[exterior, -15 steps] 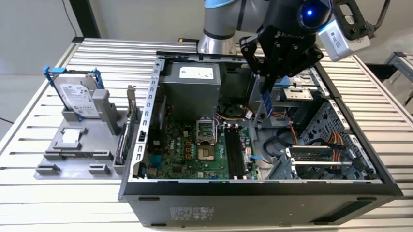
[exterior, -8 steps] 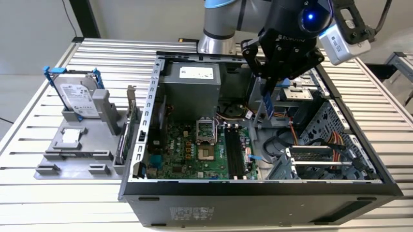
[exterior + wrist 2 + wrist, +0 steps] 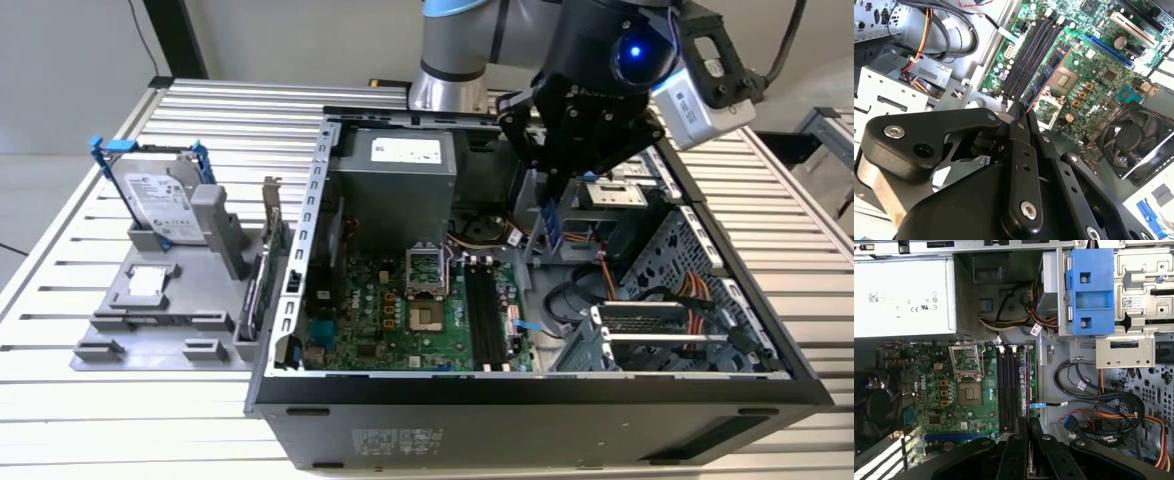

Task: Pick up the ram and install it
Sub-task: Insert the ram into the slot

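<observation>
End effector (image 3: pixel 1028 440) grips ram (image 3: pixel 1028 385) above motherboard (image 3: pixel 961 405), slatted table (image 3: pixel 80 380).

Your gripper (image 3: pixel 550 200) hangs above the open case (image 3: pixel 534 385). The power supply (image 3: pixel 394 175) crowds the first wrist view's left; cables (image 3: pixel 654 290) and the drive cage (image 3: pixel 654 335) crowd its right.

**My bench and what rests on it**

My work surface is a table (image 3: pixel 107 420) of pale, ridged metal slats running across the exterior view. Directly on it sits the open computer case (image 3: pixel 534 405), taking up the middle and the exterior view's right. Just beside the case, on the exterior view's left, a grey parts holder (image 3: pixel 160 320) lies flat on the slats, carrying a hard drive (image 3: pixel 160 205) with blue handles standing upright in it.
</observation>
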Controlling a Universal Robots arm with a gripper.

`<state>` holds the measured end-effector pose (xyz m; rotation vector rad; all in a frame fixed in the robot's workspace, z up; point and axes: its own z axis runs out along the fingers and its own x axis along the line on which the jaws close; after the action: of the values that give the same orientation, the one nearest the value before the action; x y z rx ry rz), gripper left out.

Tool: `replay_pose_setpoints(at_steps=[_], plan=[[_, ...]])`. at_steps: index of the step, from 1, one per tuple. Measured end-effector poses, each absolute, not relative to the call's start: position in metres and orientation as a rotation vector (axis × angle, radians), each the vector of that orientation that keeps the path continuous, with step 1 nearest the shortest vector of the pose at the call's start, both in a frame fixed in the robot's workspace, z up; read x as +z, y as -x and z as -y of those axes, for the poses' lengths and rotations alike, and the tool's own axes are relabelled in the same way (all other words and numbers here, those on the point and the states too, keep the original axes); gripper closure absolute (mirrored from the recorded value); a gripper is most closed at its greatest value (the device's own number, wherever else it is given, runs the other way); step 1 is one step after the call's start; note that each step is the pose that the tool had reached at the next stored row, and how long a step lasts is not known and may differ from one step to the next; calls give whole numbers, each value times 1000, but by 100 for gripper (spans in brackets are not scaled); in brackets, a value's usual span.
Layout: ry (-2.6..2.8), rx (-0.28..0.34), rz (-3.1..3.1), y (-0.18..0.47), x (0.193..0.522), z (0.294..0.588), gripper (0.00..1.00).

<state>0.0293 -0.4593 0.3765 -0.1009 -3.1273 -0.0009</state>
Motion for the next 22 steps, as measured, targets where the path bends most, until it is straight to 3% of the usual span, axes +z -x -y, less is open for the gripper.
replay_pose_setpoints(at_steps=[22], plan=[[101,6,3127,-29,347,460,100]])
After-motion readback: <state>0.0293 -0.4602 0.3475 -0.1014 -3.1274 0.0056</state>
